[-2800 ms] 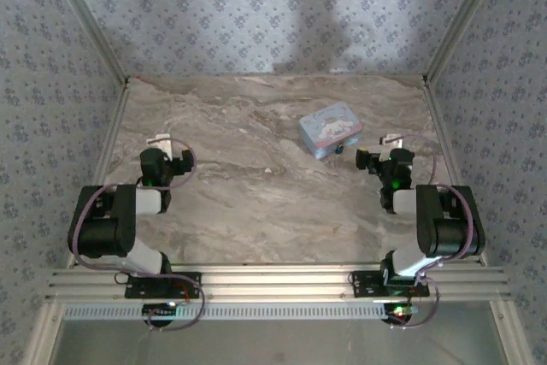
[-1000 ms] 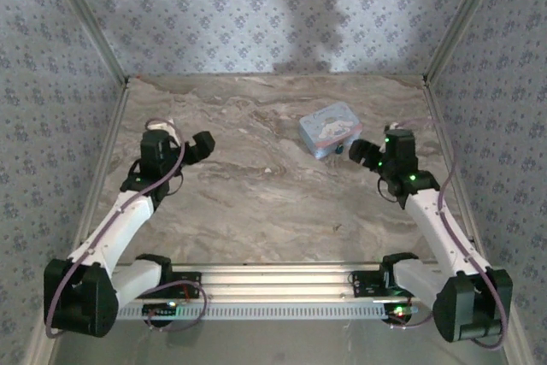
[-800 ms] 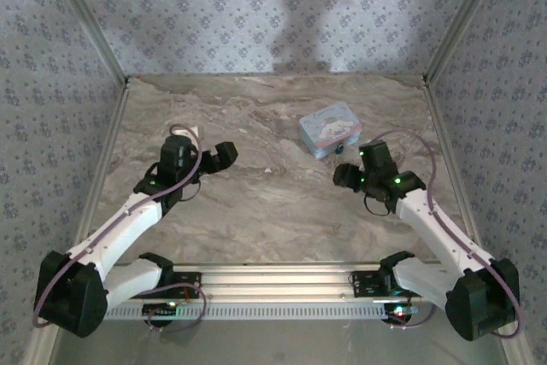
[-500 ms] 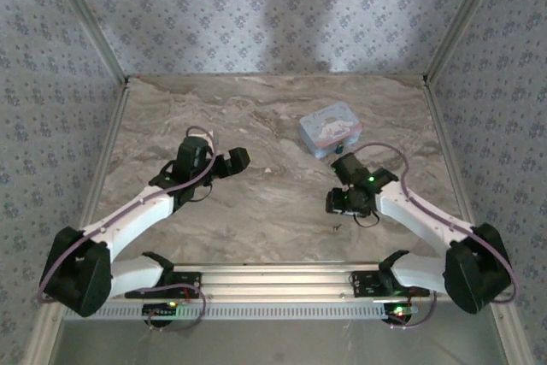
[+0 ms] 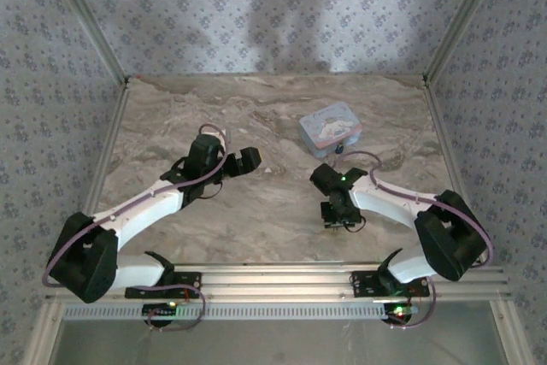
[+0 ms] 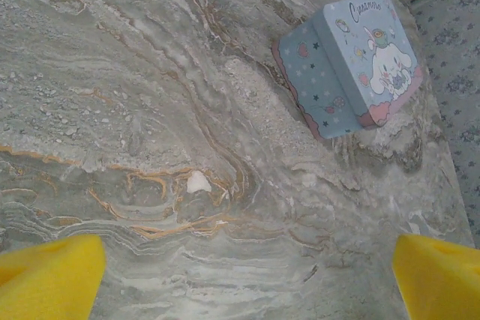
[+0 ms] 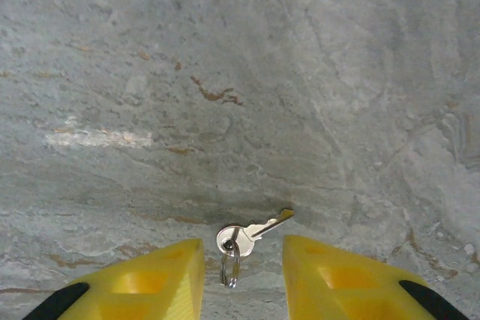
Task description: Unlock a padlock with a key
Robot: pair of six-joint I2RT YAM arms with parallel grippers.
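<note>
**Key** (image 7: 253, 231): silver, on a split ring (image 7: 230, 264), lying flat on the marble table (image 7: 225, 73) between the fingers of the right gripper (image 7: 241, 251). The fingers are spread and not yet touching it.

**Left gripper** (image 6: 247, 275): spread wide, empty, facing the cartoon tin (image 6: 352, 65).

**Padlock** (image 5: 339, 150): apparently the tiny dark speck just beside the tin's near edge.

**Step:** key pickup. Next, lower and pinch the key's thin head cleanly.

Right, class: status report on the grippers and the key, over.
Both open: left gripper hovering over the table; right gripper above the key, fingers flanking it. Cartoon tin well clear.
</note>
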